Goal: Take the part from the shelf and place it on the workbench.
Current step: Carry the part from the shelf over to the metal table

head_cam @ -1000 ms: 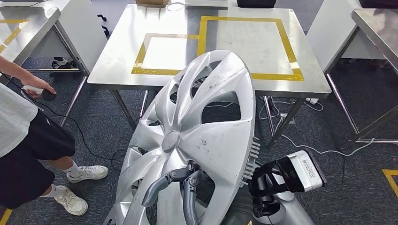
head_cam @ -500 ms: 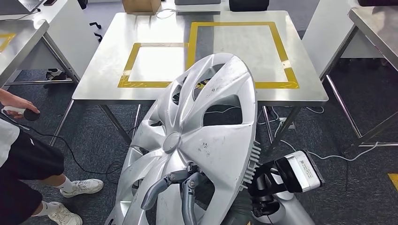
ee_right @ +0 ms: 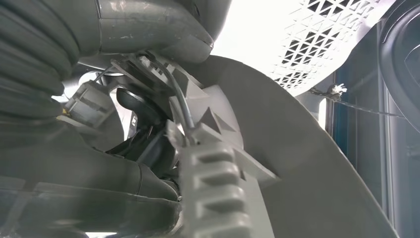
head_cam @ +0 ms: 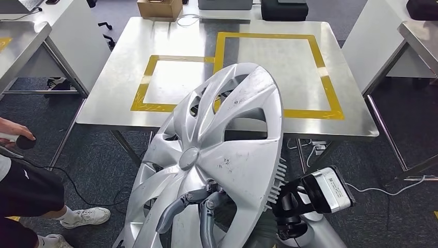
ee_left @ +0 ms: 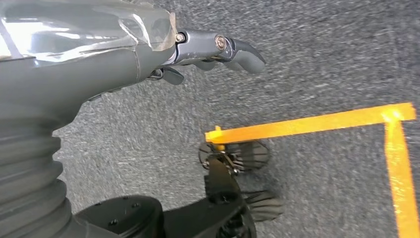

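Grey carpet floor, workshop setting; steel desk ahead, marked with two yellow tape rectangles, a cardboard box and dark cases at its far edge.

Item: silver hubcap, the part. Position: held up off the floor in front of the robot's body, tilted, its upper rim overlapping the near edge of the desk in the head view, not resting on it.

Right robot hand: grey fingers hooked through the lower spoke openings of the hubcap, gripping it; the right wrist view shows the ribbed back of the part close against the hand.

Left robot hand: hangs over the carpet, fingers extended, nothing visible in it.

Bystander: a person at the left edge, holding a small dark object on a cable.

Step, by judgement: carry phase, part already off the shelf, placement not yet done. Next move calls for closing on the desk, lifting the hubcap over its edge and laying it flat inside a taped rectangle.

Change from earlier frames: the desk looms larger and more central, the person sits further out of frame; the camera has advanced, the grip is unchanged.
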Action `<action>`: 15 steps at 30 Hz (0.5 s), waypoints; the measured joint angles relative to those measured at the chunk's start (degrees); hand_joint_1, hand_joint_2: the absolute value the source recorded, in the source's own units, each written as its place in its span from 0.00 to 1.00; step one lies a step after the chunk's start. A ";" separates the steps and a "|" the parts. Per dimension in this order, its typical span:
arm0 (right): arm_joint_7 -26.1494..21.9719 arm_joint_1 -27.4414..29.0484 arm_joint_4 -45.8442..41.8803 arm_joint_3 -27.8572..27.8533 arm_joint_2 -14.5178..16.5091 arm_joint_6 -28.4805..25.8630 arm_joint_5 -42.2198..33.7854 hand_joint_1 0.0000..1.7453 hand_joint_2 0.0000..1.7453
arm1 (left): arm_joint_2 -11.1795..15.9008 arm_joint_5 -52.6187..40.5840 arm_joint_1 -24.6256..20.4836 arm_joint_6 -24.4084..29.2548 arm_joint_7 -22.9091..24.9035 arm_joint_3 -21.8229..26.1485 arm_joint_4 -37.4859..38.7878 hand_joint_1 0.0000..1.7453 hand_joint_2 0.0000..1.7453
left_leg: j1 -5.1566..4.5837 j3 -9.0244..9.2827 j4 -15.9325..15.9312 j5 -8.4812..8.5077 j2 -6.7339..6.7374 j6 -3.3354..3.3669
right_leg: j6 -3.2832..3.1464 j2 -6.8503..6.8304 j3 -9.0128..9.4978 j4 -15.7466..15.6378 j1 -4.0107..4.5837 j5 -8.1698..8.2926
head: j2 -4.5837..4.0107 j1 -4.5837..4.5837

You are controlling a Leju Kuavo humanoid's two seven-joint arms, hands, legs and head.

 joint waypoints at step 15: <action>-0.02 0.08 0.27 0.18 0.03 0.02 -0.14 1.00 1.00 | -0.02 -0.23 -0.20 -0.20 0.05 0.23 0.02 0.00 1.00 | 0.74 -8.20 10.86 -2.79 0.68 -2.68 | -3.88 0.10 4.77 -8.13 0.56 8.01 | 0.00 -0.26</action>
